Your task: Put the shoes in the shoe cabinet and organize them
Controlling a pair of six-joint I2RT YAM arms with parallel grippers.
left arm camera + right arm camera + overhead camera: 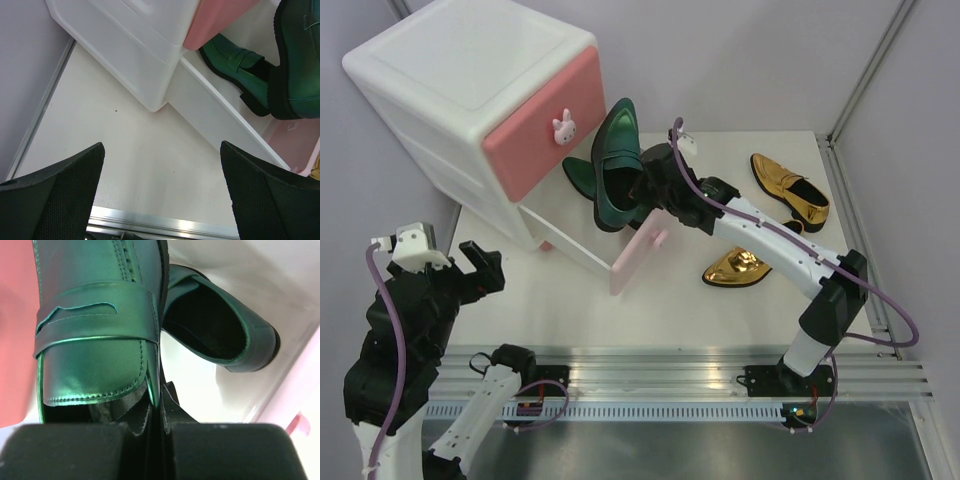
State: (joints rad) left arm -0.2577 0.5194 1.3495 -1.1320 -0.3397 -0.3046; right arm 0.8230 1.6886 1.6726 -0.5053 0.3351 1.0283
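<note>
The white shoe cabinet (470,90) stands at the back left, its pale pink lower drawer (640,255) pulled out. One glossy green shoe (578,175) lies inside that drawer. My right gripper (645,190) is shut on the side wall of a second green shoe (615,165), which hangs toe-up over the drawer. In the right wrist view the held shoe (95,325) fills the left, its edge pinched in the gripper (161,390), and the lying shoe (215,325) is beyond it. My left gripper (460,262) is open and empty over the table at the front left.
Two gold shoes (790,188) (738,268) lie on the table to the right of the drawer, under and beside my right arm. The upper drawer with its bunny knob (563,126) is closed. A metal rail (680,375) runs along the near edge.
</note>
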